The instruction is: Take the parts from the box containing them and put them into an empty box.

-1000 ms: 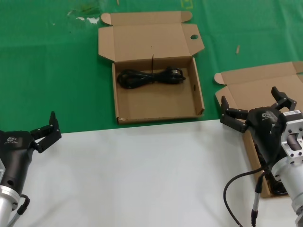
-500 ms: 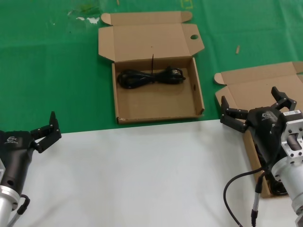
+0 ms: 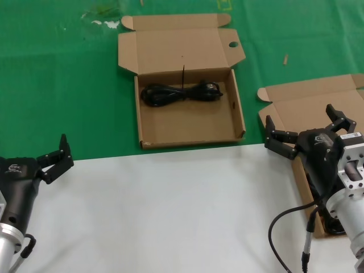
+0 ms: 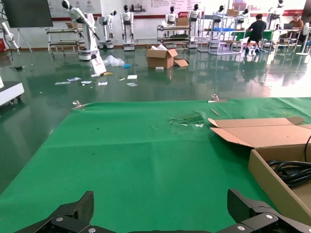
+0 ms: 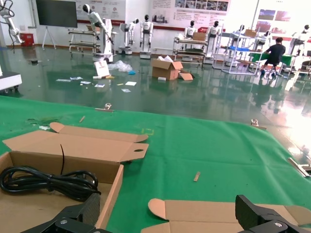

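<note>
Your table (image 3: 170,216) is green cloth on its far half and white sheet on the near half. On the green, straight ahead of you, sits the box with a round hole in its lid tab (image 3: 190,111), lid folded back flat; one looped black power cord (image 3: 181,92) lies across its far end, close to the hinge, with a thin black tie sticking up from it. The same cord shows in the right wrist view (image 5: 48,182) and at the edge of the left wrist view (image 4: 291,171).

To your right, the second cardboard box (image 3: 310,108) lies open with a plain lid; your right arm covers most of its tray, so you cannot tell what is in it.

Your right claw (image 3: 307,128) hangs over that box with its fingers spread wide and nothing between them. Your left claw (image 3: 57,156) is parked at the near left, over the edge of the white sheet, also open wide and holding nothing.
</note>
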